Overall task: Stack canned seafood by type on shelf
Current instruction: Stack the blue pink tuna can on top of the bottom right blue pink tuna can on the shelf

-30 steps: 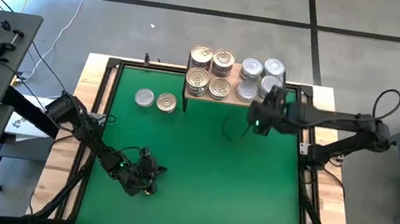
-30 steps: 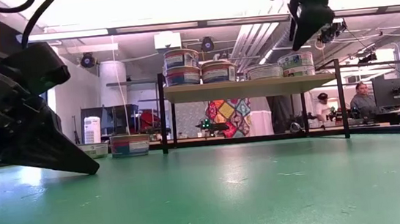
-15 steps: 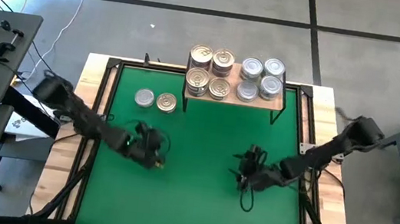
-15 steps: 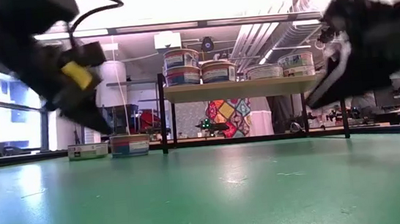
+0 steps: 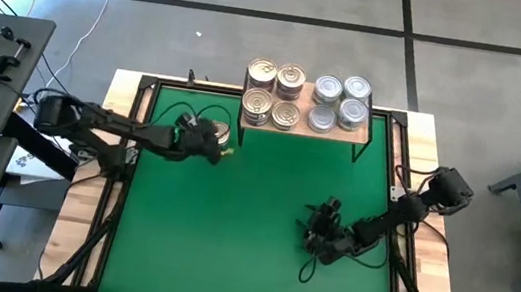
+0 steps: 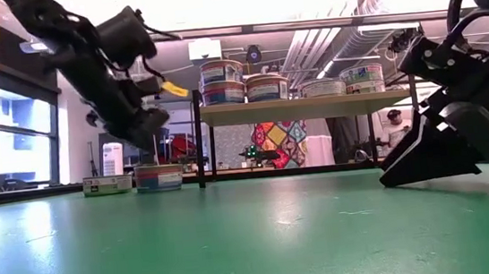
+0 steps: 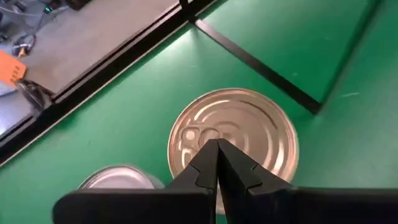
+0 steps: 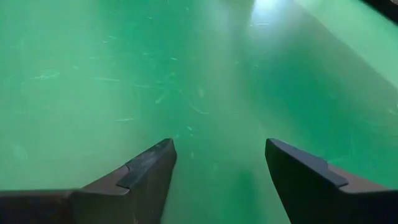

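Left gripper (image 5: pixel 208 142), jaws clenched empty, hovers over the gold-lidded tin (image 7: pixel 233 140) upper left of the green mat, likely lining up a pick for the shelf (image 5: pixel 360 131); right gripper (image 5: pixel 314 236), jaws released, waits lower right

No legible text anywhere; tin labels (image 6: pixel 221 82) on shelf (image 6: pixel 305 107) too small to read.

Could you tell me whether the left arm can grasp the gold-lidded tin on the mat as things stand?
Probably not yet: the left gripper hovers right over the gold-lidded tin with nothing between, but its fingers are shut and must open first.
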